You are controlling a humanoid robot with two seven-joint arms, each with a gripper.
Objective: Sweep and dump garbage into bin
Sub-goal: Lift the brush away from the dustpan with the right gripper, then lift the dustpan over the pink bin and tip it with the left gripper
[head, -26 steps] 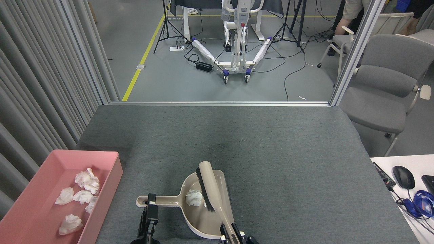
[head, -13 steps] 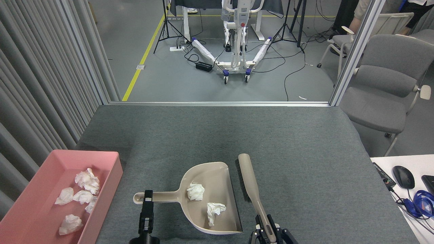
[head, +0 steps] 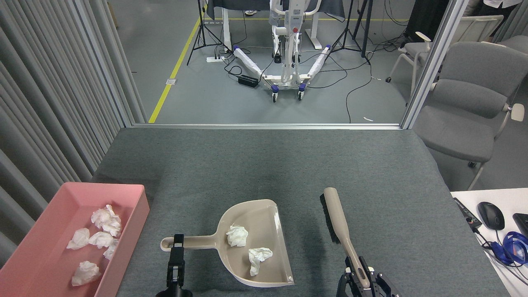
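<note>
Garbage: two white wads (head: 248, 247) lie in the dustpan (head: 264, 264) on the bench (head: 288, 165), its handle pointing left into the clenched left end effector (head: 177, 245); more wads (head: 97, 237) lie in the pink bin (head: 136, 214) at left. The right end effector (head: 358, 275), partly cut off, grips the brush (head: 336, 218), which points away, bristles facing left.

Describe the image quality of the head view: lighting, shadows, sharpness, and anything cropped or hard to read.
Head view: even, soft overhead light, no glare; the dustpan and brush cast only faint shadows on the grey mat. Focus is sharp throughout, with no motion blur. Both pincers, left and right, are dark and cropped by the bottom edge. The white garbage shows clear crease detail.
</note>
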